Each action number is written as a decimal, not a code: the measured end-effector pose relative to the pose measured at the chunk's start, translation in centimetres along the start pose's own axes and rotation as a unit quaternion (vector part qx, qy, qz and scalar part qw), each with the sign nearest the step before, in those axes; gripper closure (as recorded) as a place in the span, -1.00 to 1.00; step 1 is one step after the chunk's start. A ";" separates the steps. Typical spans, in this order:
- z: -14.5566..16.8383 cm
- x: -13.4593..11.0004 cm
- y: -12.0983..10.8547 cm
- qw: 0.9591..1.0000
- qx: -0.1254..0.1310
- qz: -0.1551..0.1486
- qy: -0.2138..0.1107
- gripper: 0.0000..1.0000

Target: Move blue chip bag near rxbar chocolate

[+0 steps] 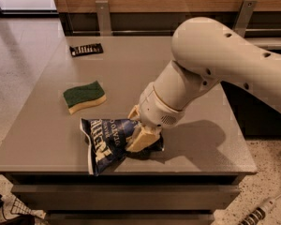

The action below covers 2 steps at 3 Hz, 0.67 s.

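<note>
The blue chip bag (105, 142) lies crumpled near the front edge of the grey table (131, 74), white lettering facing up. My gripper (136, 130) is down on the bag's right end, with one tan finger (141, 138) pressed on top of the foil and the other at the bag's back edge, closed on it. The rxbar chocolate (86, 49), a small black wrapper with white print, lies at the table's far left corner, well away from the bag.
A green-and-yellow sponge (84, 96) lies left of centre, just behind the bag. My large white arm (215, 64) reaches in from the right over the table. A wooden wall with metal brackets (103, 13) runs behind. The floor drops off left and front.
</note>
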<state>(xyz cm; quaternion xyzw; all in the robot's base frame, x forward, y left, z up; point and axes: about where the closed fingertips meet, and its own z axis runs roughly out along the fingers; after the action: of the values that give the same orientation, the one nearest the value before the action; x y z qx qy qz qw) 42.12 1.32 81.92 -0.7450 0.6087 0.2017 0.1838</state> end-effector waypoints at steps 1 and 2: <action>0.0 0.0 0.0 1.000 0.000 0.000 0.000 1.00; 0.0 0.0 0.0 1.000 0.000 0.000 0.000 1.00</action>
<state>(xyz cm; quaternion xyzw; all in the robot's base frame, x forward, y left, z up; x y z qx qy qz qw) 42.11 1.31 81.95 -0.7450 0.6087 0.2016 0.1839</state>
